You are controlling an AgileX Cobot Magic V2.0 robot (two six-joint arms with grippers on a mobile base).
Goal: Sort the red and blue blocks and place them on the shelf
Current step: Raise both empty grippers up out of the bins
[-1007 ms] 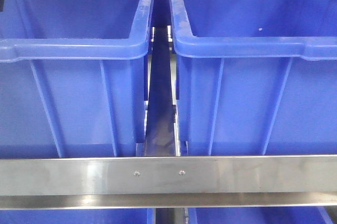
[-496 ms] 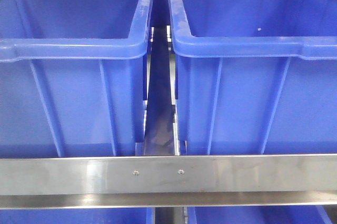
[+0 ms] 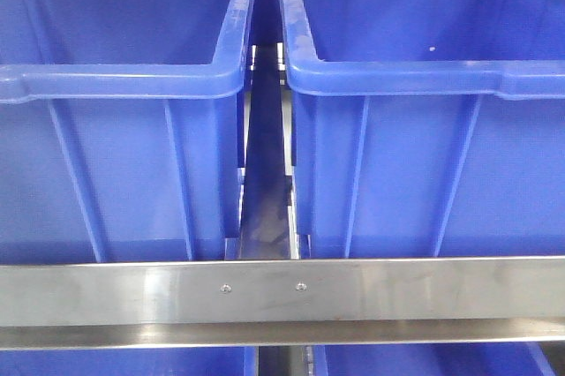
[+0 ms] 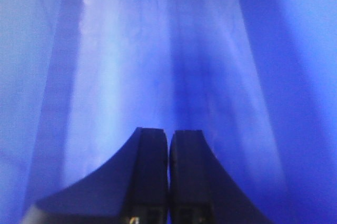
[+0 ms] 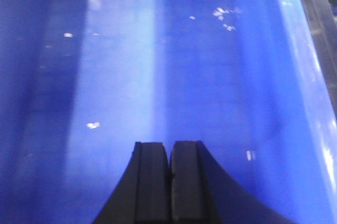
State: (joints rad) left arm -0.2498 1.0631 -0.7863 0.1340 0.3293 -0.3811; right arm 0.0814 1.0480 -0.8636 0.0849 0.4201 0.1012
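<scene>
My left gripper (image 4: pixel 168 145) had its jaws pressed together with nothing between them, and it pointed into the blue interior of a bin. My right gripper (image 5: pixel 169 155) was in the same condition: jaws closed against each other, empty, facing a blue bin wall flecked with pale specks. Neither the red nor the blue block appeared in any view (I could not tell where either cube lay, nor whether it was already inside a bin).

The front view showed the left bin (image 3: pixel 124 80) and the right bin (image 3: pixel 424 76) standing side by side on the shelf (image 3: pixel 282 292), a narrow gap between them.

Risks, as I judged them: both grippers sat near bin walls, so any sideways correction could strike the plastic and shift a bin on the rack. With the blocks unseen, I could also mistake a sort for finished.
</scene>
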